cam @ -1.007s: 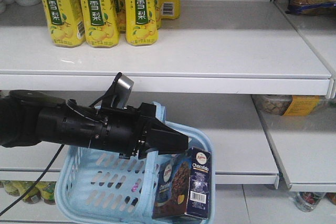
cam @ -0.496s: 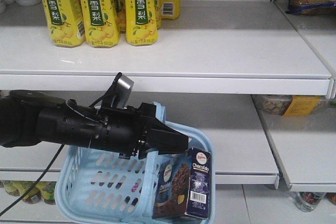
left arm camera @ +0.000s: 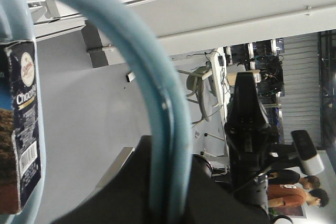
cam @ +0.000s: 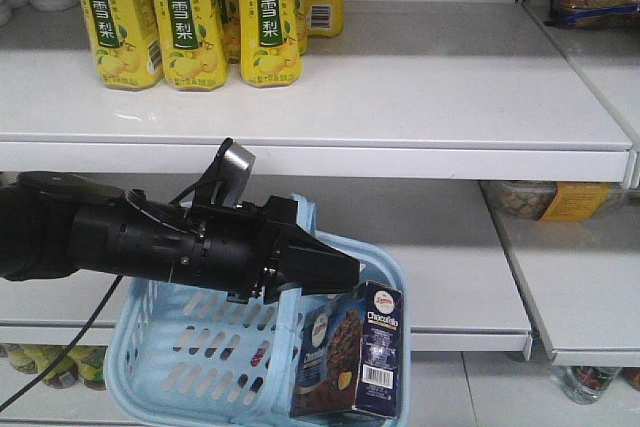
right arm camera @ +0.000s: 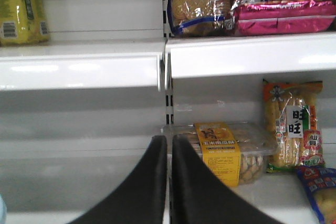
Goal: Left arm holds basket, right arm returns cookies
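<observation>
Comparing this moment with the second before it, almost nothing has moved: the left tool [cam: 345, 269] sits at the same height in front of the shelf [cam: 420, 97], its tips pressed together on the flat handle [left arm camera: 157, 103] of the light blue basket [cam: 150, 347], which hangs below it. The cookies [cam: 350, 352] stand upright inside the basket at its near right corner, leaning on the wall, untouched. The right tool [right arm camera: 169, 142] is out of the front view; its own camera shows the two black fingers drawn nearly together with only a slit between them and nothing in it, aimed at a lower shelf holding a clear tub [right arm camera: 218, 150]. By my reading the return has not begun: the right tool must first spread and come down to the carton.
</observation>
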Motion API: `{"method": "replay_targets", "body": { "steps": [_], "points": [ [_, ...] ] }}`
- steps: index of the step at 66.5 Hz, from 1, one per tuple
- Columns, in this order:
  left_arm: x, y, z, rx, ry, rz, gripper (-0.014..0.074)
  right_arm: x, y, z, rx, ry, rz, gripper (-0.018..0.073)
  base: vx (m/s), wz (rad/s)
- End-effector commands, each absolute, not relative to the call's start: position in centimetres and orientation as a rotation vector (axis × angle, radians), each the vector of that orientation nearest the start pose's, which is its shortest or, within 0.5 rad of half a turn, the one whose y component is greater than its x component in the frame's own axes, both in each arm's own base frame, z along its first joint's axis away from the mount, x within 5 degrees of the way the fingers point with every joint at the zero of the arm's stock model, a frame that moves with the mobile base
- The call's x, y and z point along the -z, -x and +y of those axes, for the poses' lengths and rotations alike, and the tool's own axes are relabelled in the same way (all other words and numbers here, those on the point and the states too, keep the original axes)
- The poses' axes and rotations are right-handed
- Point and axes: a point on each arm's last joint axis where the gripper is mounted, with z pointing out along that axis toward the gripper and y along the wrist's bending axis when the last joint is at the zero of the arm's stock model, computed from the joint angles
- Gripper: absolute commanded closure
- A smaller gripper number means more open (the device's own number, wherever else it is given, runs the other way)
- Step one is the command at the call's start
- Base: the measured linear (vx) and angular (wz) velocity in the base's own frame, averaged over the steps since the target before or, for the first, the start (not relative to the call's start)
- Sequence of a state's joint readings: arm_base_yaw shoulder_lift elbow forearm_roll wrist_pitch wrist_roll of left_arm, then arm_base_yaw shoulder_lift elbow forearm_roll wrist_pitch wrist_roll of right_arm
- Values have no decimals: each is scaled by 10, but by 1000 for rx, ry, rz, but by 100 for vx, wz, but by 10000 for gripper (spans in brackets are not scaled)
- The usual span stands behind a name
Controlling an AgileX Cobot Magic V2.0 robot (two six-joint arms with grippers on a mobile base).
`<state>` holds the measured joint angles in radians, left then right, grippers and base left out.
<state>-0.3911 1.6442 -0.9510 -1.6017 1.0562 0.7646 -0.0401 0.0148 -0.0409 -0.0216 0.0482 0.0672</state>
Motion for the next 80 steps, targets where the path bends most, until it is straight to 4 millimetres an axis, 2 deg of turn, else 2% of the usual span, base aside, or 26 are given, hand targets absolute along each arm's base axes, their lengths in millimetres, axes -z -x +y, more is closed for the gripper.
{"method": "replay_targets", "body": {
  "steps": [1, 13, 29, 62, 71, 80],
  "points": [
    [-290, -272, -191, 1890, -73, 2133, 599, -253, -61, -3, 5, -63, 1447, 566, 0, 0],
    [-290, -272, -191, 1890, -73, 2133, 599, -271, -87, -4, -39, -114, 1595, 565, 0, 0],
    [-290, -272, -191, 1890, -73, 2133, 599, -269, -108, -5, -99, -187, 1705, 565, 0, 0],
    [-290, -272, -191, 1890, -73, 2133, 599, -268, -110, -5, -92, -182, 1715, 538, 0, 0],
    [-290, -272, -191, 1890, -73, 2133, 599, -267, -110, -5, -94, -183, 1723, 476, 0, 0],
    [-290, -272, -191, 1890, -73, 2133, 599, -267, -110, -5, -107, -197, 1722, 368, 0, 0]
  ]
}}
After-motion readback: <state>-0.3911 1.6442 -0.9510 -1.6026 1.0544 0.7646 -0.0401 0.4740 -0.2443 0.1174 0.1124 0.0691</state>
